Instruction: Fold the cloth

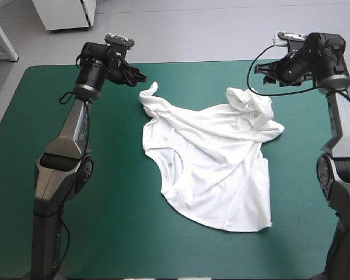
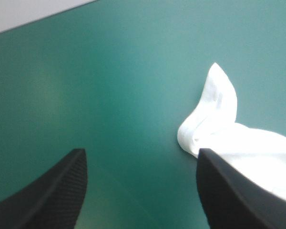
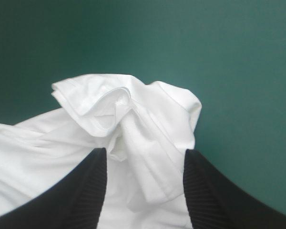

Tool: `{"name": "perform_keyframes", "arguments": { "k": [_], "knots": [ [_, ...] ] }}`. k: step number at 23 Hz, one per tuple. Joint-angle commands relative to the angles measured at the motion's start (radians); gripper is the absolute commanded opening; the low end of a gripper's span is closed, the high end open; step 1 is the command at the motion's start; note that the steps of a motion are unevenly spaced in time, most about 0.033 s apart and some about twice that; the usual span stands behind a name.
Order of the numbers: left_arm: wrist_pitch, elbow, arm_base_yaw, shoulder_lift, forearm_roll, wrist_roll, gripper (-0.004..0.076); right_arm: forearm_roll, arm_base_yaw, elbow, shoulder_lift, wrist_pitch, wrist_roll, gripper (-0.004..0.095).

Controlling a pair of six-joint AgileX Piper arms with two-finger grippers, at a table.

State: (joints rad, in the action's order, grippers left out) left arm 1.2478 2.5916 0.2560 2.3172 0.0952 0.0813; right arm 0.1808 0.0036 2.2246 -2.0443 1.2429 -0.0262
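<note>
Evidently limp and light, the rumpled white short-sleeved T-shirt (image 1: 213, 163) should sag when lifted — pinch its bunched far corners; black left claw (image 2: 142, 150) and right claw (image 3: 145, 151) gape, empty.

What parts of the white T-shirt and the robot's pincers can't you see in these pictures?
Left wrist view: most of the T-shirt runs off the edge or hides behind a finger of the left pincer.
Right wrist view: the right pincer hides the cloth under it.
High view: both pincers' tips are too small and dark; the bunched part hides its own folds.
</note>
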Motion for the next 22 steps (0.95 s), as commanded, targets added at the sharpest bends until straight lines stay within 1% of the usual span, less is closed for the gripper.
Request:
{"name": "perform_keyframes", "arguments": {
  "k": [1, 2, 6, 8, 9, 10, 13, 17, 18, 20, 22],
  "knots": [
    [0.040, 0.071, 0.000, -0.119, -0.010, 0.017, 0.0482, 0.068, -0.008, 0.024, 0.140, -0.027, 0.040, 0.0455],
    [0.040, 0.071, 0.002, -0.161, -0.013, 0.025, 0.0482, 0.088, -0.006, 0.024, 0.191, -0.027, 0.055, 0.0441],
    [0.041, 0.071, 0.005, -0.282, -0.043, 0.029, 0.0482, 0.090, -0.004, 0.010, 0.342, -0.024, 0.062, 0.0434],
    [0.041, 0.058, 0.005, -0.354, -0.100, 0.031, 0.0482, 0.088, 0.005, -0.067, 0.445, -0.024, 0.062, 0.0434],
    [0.041, 0.024, 0.005, -0.390, -0.122, 0.041, 0.0477, 0.088, 0.015, -0.149, 0.499, -0.024, 0.062, 0.0434],
    [0.041, -0.017, 0.005, -0.423, -0.131, 0.048, 0.0465, 0.084, 0.026, -0.227, 0.554, -0.024, 0.076, 0.0433],
    [0.041, -0.272, 0.005, -0.528, -0.180, 0.071, 0.0412, 0.083, 0.091, -0.560, 0.726, -0.024, 0.104, 0.0399],
    [0.037, -0.508, 0.006, -0.591, -0.196, 0.107, 0.0401, 0.088, 0.127, -0.802, 0.841, -0.024, 0.090, 0.0389],
    [0.027, -0.565, 0.006, -0.597, -0.196, 0.111, 0.0401, 0.095, 0.127, -0.852, 0.868, -0.024, 0.080, 0.0389],
    [-0.005, -0.618, 0.006, -0.600, -0.196, 0.113, 0.0401, 0.095, 0.127, -0.936, 0.924, -0.024, 0.077, 0.0390],
    [-0.088, -0.657, 0.006, -0.595, -0.196, 0.115, 0.0401, 0.099, 0.127, -1.012, 0.975, -0.024, 0.079, 0.0390]
  ]
}}
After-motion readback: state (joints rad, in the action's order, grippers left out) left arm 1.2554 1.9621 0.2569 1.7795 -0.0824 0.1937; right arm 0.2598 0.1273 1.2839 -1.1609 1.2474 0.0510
